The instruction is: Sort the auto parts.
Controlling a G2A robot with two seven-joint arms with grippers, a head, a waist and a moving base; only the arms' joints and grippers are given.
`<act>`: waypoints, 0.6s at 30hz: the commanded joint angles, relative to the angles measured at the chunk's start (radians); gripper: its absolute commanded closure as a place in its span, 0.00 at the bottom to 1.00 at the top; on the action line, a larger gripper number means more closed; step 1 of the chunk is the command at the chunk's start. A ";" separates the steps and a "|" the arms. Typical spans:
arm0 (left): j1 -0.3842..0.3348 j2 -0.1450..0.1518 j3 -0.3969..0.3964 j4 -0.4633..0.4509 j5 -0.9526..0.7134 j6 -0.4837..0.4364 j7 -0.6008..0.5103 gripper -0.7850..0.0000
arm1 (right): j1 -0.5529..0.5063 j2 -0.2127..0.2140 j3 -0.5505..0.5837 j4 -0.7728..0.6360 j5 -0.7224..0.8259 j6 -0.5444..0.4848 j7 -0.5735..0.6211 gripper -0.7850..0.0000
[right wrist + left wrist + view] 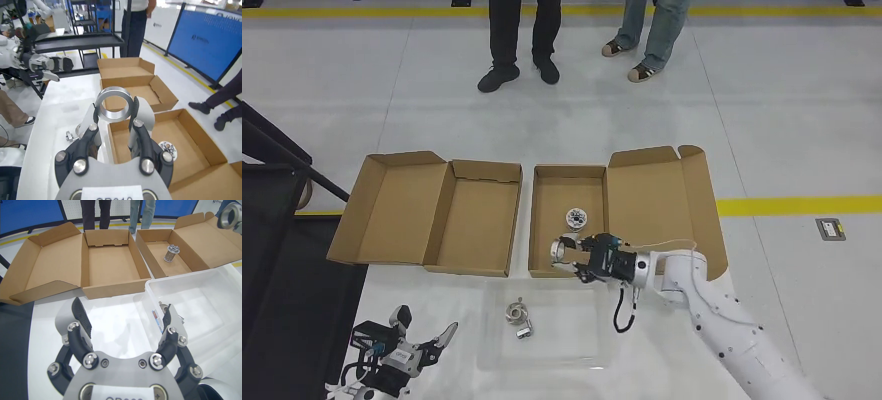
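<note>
Right gripper (114, 111) clamped on ring (112, 106), above near wall of right box (552, 200). Rotor (575, 217) stands inside box. Left gripper (122, 306) spread wide, well apart from box. Best: lower ring inside walls, clear of rotor, then release.

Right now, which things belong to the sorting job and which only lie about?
Job: metal ring in the right gripper; flanged cylindrical part in the right cardboard box; left cardboard box; clear bin with small metal fittings.
Lying about: black shelf rack; blue partition panels.
</note>
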 commanded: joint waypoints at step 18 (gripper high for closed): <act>0.000 0.000 0.000 0.000 0.000 0.000 0.000 0.00 | 0.177 -0.090 -0.112 0.172 0.272 0.038 0.415 1.00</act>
